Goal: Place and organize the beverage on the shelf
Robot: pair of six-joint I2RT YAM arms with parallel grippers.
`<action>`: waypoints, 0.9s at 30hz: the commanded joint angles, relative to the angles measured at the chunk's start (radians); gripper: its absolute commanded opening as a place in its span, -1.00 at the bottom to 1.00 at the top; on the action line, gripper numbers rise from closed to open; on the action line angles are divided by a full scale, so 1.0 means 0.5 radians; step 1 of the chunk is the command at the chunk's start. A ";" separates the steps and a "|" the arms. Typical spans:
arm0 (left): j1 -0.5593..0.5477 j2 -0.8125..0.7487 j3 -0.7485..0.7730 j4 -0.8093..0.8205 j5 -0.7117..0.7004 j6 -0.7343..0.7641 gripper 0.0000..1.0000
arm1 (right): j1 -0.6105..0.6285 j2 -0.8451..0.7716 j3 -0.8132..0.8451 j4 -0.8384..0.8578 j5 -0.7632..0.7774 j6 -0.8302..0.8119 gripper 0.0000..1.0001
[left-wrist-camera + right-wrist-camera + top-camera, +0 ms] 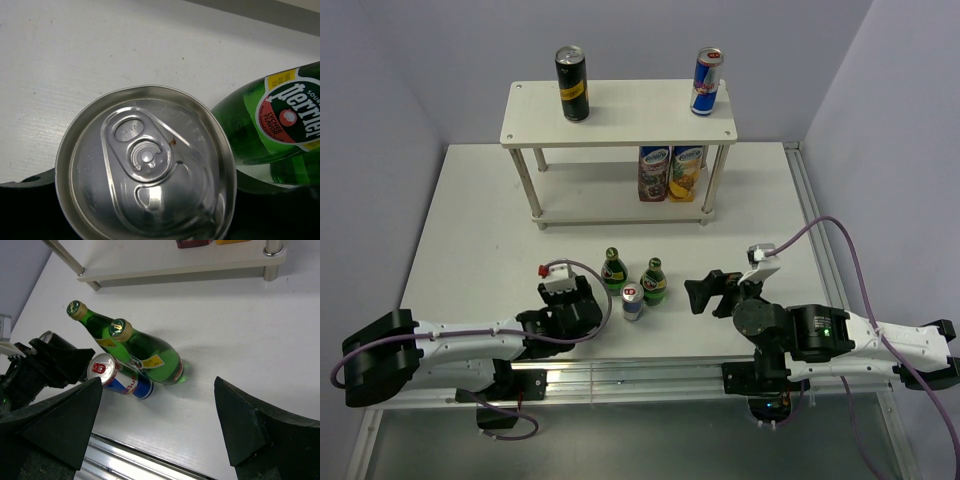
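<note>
The shelf (620, 115) stands at the back with a black can (572, 84) and a blue-and-silver can (706, 82) on its top board. Two green bottles (613, 269) (653, 281) and a second blue-and-silver can (633, 303) stand together at the table's front middle. My left gripper (582, 303) is closed round a can whose silver top (145, 165) fills the left wrist view; its side is hidden. One bottle (265, 130) is just to its right. My right gripper (710, 293) is open and empty, right of the group; its view shows both bottles (95, 325) (150, 352) and the can (122, 377).
Two juice cartons (670, 173) stand on the shelf's lower board (175, 267). A metal rail (640, 375) runs along the table's near edge. Purple walls close in the back and sides. My left gripper (55, 360) shows in the right wrist view beside the cans.
</note>
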 commanded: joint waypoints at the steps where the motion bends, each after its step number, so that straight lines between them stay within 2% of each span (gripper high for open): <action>1: 0.012 -0.019 0.109 -0.066 0.023 0.024 -0.66 | 0.015 -0.032 -0.024 -0.013 0.089 0.055 1.00; 2: 0.012 -0.071 0.185 -0.125 0.017 0.030 -0.88 | 0.015 -0.035 -0.024 -0.019 0.093 0.055 1.00; 4: 0.012 -0.129 0.296 -0.357 -0.010 0.073 -0.98 | 0.012 -0.044 -0.015 -0.049 0.099 0.074 1.00; 8: 0.057 -0.252 0.773 -0.649 -0.050 0.358 -0.99 | 0.012 -0.071 -0.027 -0.056 0.108 0.077 1.00; 10: 0.110 -0.286 1.031 -0.641 -0.005 0.672 -0.99 | 0.015 -0.087 -0.042 -0.037 0.111 0.065 1.00; 12: 0.250 -0.271 1.198 -0.577 0.161 0.900 -0.99 | 0.012 -0.090 -0.058 -0.022 0.120 0.046 1.00; 13: 0.303 -0.256 1.369 -0.546 0.222 1.105 -0.99 | 0.012 -0.093 -0.058 -0.001 0.117 0.037 1.00; 15: 0.483 -0.146 1.556 -0.539 0.348 1.317 -0.99 | 0.015 -0.093 -0.073 0.018 0.114 0.022 1.00; 16: 0.618 -0.099 1.752 -0.539 0.382 1.373 -0.99 | 0.012 -0.090 -0.079 0.039 0.111 0.013 1.00; 18: 0.750 0.042 1.937 -0.524 0.550 1.511 -0.99 | 0.012 -0.087 -0.082 0.061 0.099 0.003 1.00; 19: 0.894 0.088 2.120 -0.521 0.630 1.542 -0.99 | 0.015 -0.078 -0.085 0.064 0.093 0.003 1.00; 21: 1.023 0.244 2.299 -0.524 0.811 1.607 -0.99 | 0.012 -0.075 -0.095 0.079 0.086 0.006 1.00; 22: 1.143 0.305 2.497 -0.548 0.857 1.613 -0.99 | 0.012 -0.068 -0.098 0.082 0.074 0.012 1.00; 27: 1.352 0.689 3.078 -0.680 1.032 1.681 -0.99 | 0.012 -0.062 -0.165 0.116 0.040 0.043 1.00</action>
